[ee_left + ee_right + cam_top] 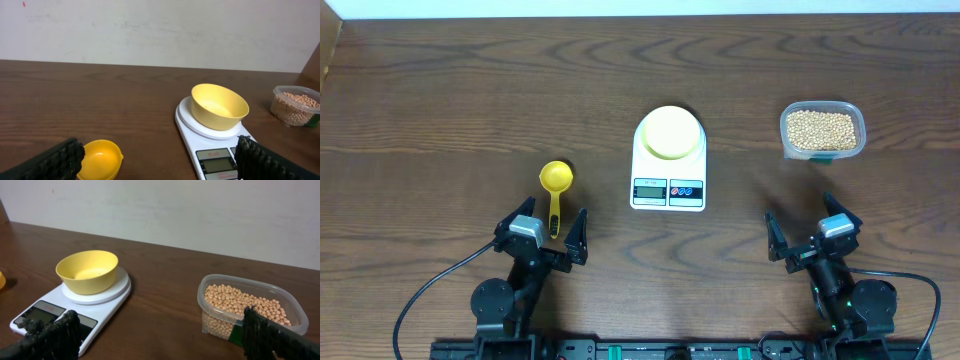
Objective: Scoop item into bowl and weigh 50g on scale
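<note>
A pale yellow bowl (670,132) (219,106) (87,271) stands empty on the white scale (668,185) (202,145) (45,312) at the table's middle. The item, tan beans (821,129) (242,302) (295,107), fills a clear plastic container (822,150) (220,325) at the right. A bright yellow scoop (556,180) (101,159) lies left of the scale, handle toward me. My left gripper (545,236) (160,162) stands open above the scoop's handle. My right gripper (810,240) (162,335) stands open, short of the container. Neither holds anything.
The wooden table (440,110) runs to a pale wall at the back (150,30). Black cables (430,290) loop from the grippers out to the front edge.
</note>
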Tool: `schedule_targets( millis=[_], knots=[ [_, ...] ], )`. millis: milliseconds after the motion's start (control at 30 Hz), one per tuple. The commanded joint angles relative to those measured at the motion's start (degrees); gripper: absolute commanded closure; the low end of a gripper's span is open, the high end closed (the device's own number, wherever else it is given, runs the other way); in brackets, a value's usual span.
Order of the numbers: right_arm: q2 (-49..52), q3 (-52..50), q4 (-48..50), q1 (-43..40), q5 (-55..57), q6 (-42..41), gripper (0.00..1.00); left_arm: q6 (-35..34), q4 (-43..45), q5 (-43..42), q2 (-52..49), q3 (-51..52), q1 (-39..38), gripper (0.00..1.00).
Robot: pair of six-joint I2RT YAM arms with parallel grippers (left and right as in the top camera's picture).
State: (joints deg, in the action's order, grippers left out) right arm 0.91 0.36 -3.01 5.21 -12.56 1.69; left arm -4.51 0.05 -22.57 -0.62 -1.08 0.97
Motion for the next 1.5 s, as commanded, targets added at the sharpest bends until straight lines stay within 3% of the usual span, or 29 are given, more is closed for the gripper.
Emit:
schedule_targets(
  millis=[0, 1467],
  knots=[
    [-0.15, -0.04, -0.26, 0.09, 0.42, -0.81, 0.01, -0.31, -2.38, -0.79, 0.28, 0.85, 0.22, 0.02],
    [-0.15, -0.04, -0.26, 0.09, 0.42, -0.81, 0.01, -0.83, -0.66, -0.46, 0.28, 0.85, 0.24, 0.03]
  ],
)
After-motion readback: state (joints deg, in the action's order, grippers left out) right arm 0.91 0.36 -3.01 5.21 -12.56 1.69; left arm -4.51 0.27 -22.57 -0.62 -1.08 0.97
